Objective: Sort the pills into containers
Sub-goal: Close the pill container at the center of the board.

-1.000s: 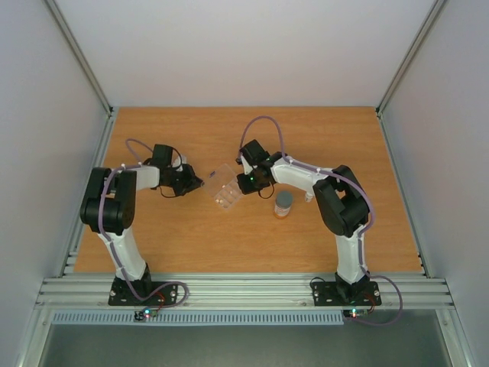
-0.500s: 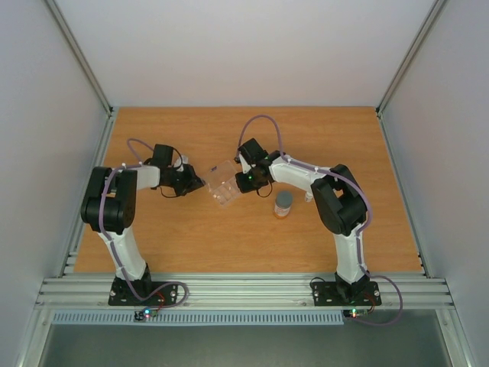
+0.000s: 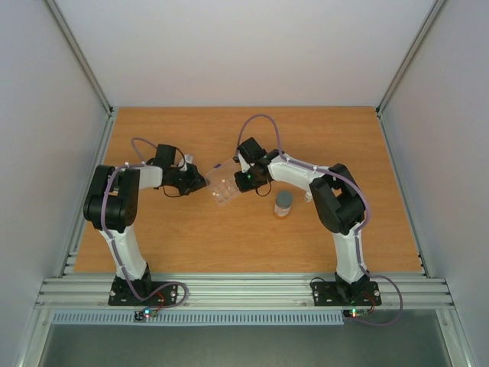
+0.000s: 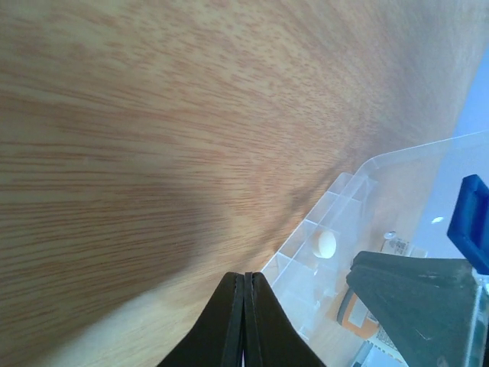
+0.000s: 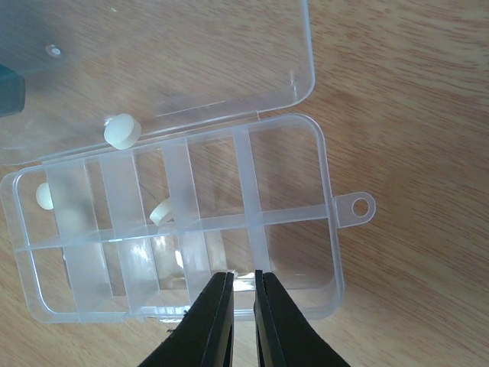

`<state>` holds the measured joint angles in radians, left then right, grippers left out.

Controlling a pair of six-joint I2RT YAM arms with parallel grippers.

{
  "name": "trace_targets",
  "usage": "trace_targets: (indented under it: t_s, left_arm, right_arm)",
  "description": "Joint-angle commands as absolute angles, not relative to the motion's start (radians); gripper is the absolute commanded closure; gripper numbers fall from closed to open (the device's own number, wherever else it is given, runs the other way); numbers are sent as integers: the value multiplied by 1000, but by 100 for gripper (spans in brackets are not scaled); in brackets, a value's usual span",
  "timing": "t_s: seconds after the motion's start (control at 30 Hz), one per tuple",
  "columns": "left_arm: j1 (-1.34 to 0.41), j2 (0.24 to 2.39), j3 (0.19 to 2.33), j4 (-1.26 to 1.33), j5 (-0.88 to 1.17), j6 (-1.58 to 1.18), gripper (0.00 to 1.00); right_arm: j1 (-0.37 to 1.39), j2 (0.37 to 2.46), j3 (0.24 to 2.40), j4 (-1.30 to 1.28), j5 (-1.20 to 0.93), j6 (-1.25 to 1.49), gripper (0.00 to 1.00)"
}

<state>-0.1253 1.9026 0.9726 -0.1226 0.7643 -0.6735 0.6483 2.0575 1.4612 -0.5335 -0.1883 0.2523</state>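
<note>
Well, the left jaws are clenched flat, empty, beside the pill box on the table. Right jaws, narrowed to a slit, pinch a pale speck above a near-row cell. Two white pills sit in cells. Both arms have edged inward since a second ago.

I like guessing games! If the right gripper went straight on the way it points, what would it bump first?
Probably the clear pill box: the right gripper points at its near row of cells, close to the front wall. How high it hovers is unclear.
</note>
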Motion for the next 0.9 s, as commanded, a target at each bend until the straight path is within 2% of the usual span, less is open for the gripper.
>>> trace_targets:
  t_s: [0.0, 0.87]
  left_arm:
    - [-133, 1899, 998, -68, 807, -642, 98]
    - [-149, 1838, 998, -104, 799, -531, 99]
  right_arm:
    - [658, 2106, 1489, -553, -170, 232, 90]
    - [659, 2139, 1540, -572, -149, 237, 90]
